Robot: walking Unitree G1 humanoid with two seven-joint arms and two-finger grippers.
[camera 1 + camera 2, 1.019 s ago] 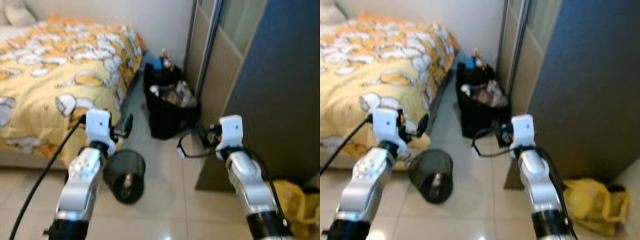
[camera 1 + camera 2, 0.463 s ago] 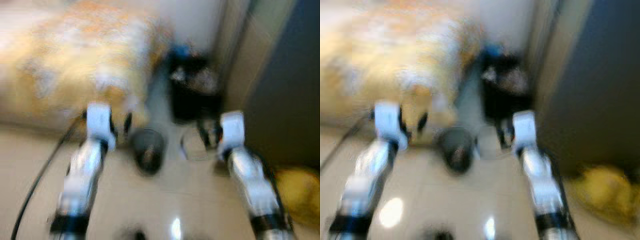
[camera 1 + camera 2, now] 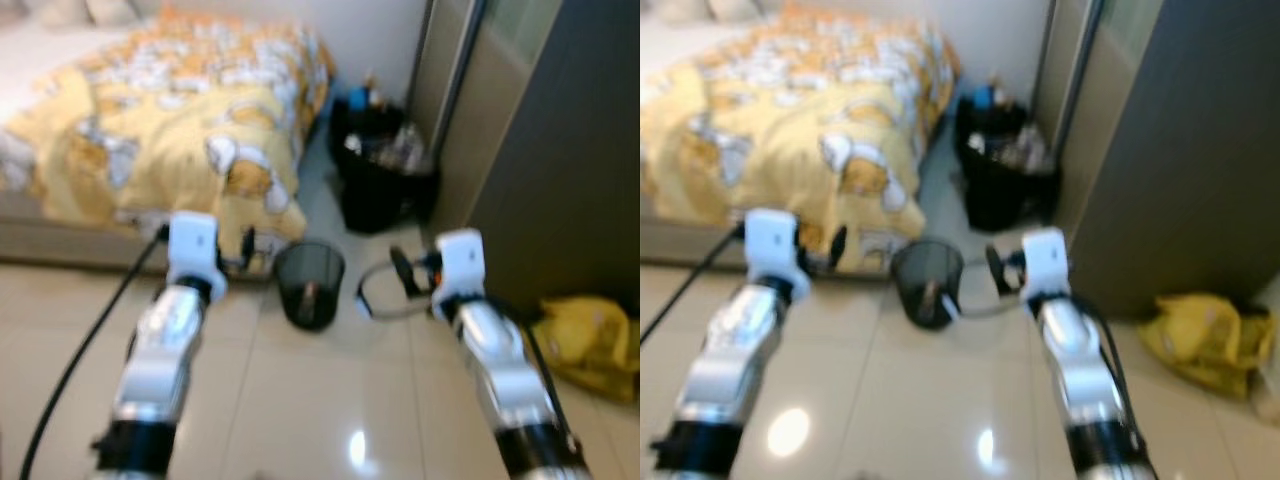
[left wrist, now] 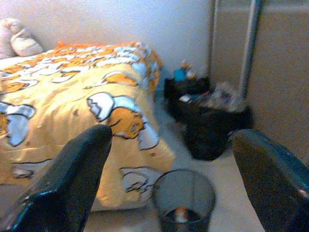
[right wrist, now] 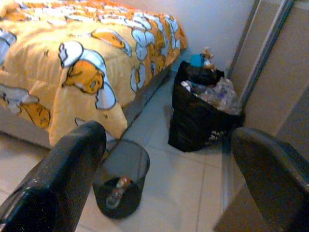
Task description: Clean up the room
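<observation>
1. Bed: covered by a yellow quilt printed with white and orange cartoon figures; it fills the far left of the room, and one quilt corner hangs down toward the tiled floor.
2. Grey cabinet: stands on the right, with a sliding door frame beside it along the far wall.
3. Black rubbish bag: open and stuffed with clear plastic and other waste, standing on the floor between the foot of the bed and the door frame, well beyond both grippers.
4. Yellow bag: crumpled on the floor at the foot of the cabinet, to the right of the right arm.
5. Black mesh wastebasket: upright on the tiles just beside the hanging quilt corner, with a small piece of litter at its bottom. It lies ahead of and between the two arms, touched by neither.
6. Left gripper: held above the floor, fingers spread wide, nothing between them; in its wrist view the wastebasket sits in the gap, farther off.
7. Right gripper: likewise raised, fingers wide apart and empty; the wastebasket appears just beside one finger, on the floor beyond it.
</observation>
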